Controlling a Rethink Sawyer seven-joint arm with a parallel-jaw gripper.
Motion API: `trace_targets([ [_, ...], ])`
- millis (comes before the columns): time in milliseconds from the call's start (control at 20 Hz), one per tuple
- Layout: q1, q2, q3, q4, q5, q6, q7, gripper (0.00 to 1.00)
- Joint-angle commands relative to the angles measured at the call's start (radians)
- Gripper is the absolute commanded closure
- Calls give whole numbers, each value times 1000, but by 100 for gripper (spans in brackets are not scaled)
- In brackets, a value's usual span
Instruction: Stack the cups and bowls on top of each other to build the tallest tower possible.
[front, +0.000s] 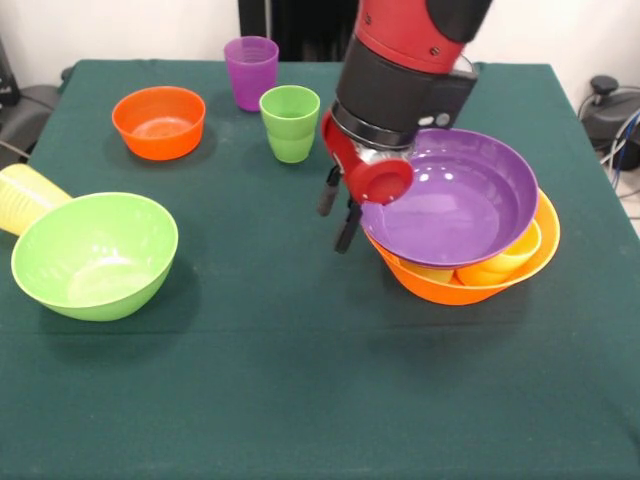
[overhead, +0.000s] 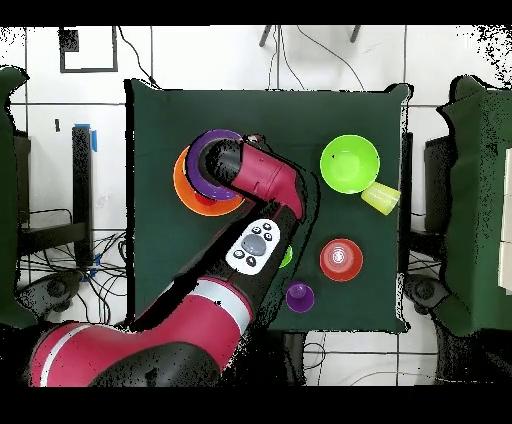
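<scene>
Gripper (front: 338, 214) hangs with fingers spread, holding nothing, just beside the purple bowl (front: 460, 200). That bowl sits tilted in the yellow-orange bowl (front: 470, 285), away from the desk's corners.

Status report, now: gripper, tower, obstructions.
Gripper open, empty, low beside the tower. Purple bowl tilted on cups inside the yellow-orange bowl. Lime green bowl, orange bowl, three cups unstacked. No obstructions.

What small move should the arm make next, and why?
Probably lift the gripper clear of the purple bowl. That bowl already rests, tilted, on cups inside the yellow-orange bowl, and the fingers hang empty beside its rim. The lime green bowl waits apart as a likely next piece.
</scene>
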Motion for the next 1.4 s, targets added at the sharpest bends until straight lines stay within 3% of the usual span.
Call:
trace_targets([
  [50,-56,-72,156,85,-52,102,-3,0],
  [850,-103,-123,183,103,-98,135,-58,0],
  [1400,-215,-131,266,70,-184,123,-174,0],
])
